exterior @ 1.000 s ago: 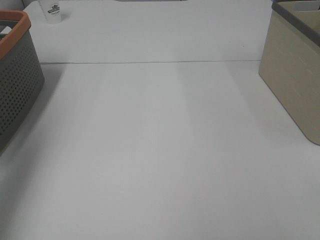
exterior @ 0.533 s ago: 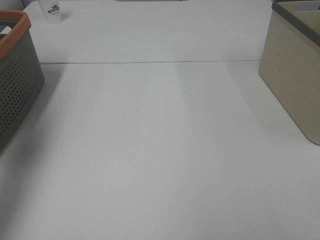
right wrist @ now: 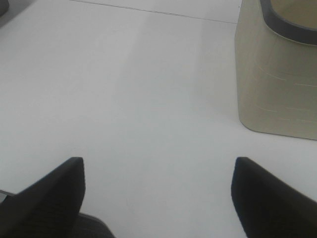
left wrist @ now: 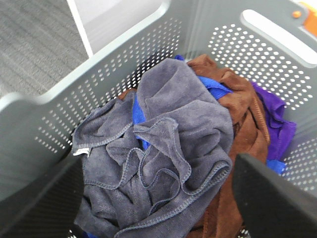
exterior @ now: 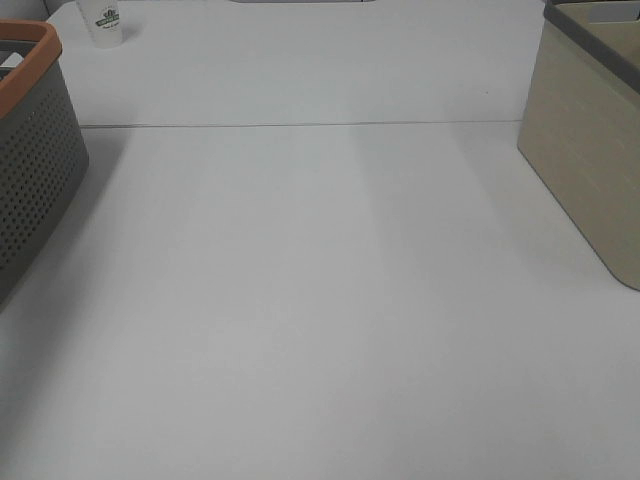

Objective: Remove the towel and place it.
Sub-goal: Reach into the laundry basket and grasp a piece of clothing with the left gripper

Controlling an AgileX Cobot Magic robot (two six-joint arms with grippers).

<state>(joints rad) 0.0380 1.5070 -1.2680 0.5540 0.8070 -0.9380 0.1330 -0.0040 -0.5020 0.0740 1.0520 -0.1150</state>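
1. Change: none. The high view matches the earlier pictures. Table point(exterior: 320, 300), basket point(exterior: 35, 180), bin point(exterior: 585, 160) and cup point(exterior: 105, 22) lie as before.
2. Left pincer point(left wrist: 153, 198): mine, jaws wide apart, holding nothing, poised over the towel point(left wrist: 168, 148).
3. Towel: charcoal, crumpled, topmost of the heap inside the basket. White tag point(left wrist: 81, 151) at one corner, print too small to read. Beside and beneath it: brown cloth point(left wrist: 242, 114), blue cloth point(left wrist: 214, 87), purple cloth point(left wrist: 277, 124).
4. Right pincer point(right wrist: 161, 193): mine, jaws wide apart, empty, over bare table, the bin near.
5. Surface: white table with a thin seam across it toward 12 o'clock. Basket, grey, perforated, orange rim, at 9 o'clock. Bin, beige, dark rim, at 2 o'clock.
6. Room: grey carpet point(left wrist: 34, 44) past the basket wall.
7. Writing: cup, white, at 11 o'clock, carries a dark logo, unreadable.
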